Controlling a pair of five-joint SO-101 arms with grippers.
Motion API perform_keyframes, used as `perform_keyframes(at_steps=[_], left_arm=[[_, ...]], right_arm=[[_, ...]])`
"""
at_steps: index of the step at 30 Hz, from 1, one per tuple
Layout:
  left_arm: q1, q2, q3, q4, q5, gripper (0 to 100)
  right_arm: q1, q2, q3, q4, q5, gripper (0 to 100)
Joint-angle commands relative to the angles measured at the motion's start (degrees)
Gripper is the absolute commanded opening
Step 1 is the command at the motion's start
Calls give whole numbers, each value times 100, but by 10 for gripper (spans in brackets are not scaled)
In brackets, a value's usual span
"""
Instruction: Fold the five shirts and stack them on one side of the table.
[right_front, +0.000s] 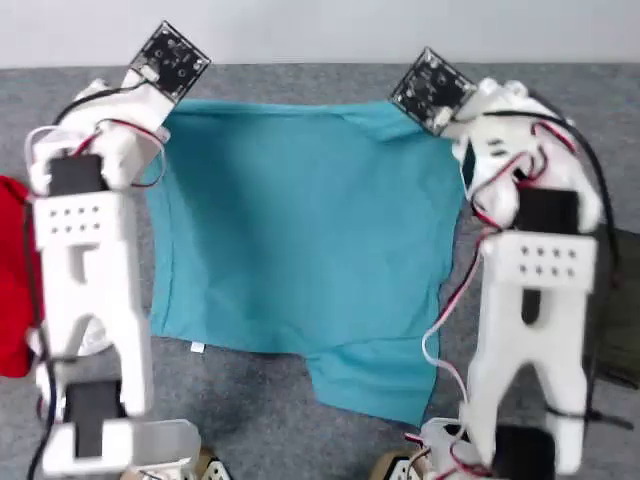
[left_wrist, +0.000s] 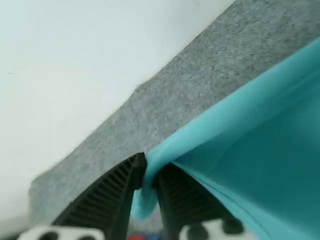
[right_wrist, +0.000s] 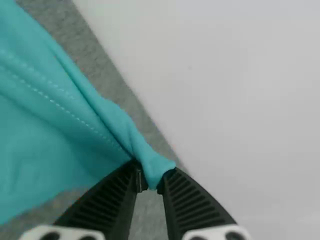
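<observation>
The shirt (right_front: 300, 230) is pinched tight in the left gripper (left_wrist: 147, 172). Its corner, seemingly, is clamped in the right gripper (right_wrist: 150, 177).

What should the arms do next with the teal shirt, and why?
Probably lift the far edge and bring it toward the near hem: the left gripper and right gripper each pinch a far corner of the teal shirt, which lies spread, unfolded.

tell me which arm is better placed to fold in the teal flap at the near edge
Right, probably: the flap lies by the right arm's side. The right gripper and left gripper each clamp a far corner of the teal shirt.
</observation>
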Motion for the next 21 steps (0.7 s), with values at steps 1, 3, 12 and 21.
perform_keyframes(at_steps=[1,3,12,21], left_arm=[[-53,527,-92,-905,-53,5],[-44,844,-259,-1178,-53,5],[-35,2514,-2316,-1055,-79,5],[44,3358,-4356,1459,-299,5]], right_arm=[[-110,488,-79,-1393,53,10],[-163,848,-158,-2097,53,10],[-488,2501,-1371,-3442,343,10],[-488,2580,-1732,-2431,352,10]])
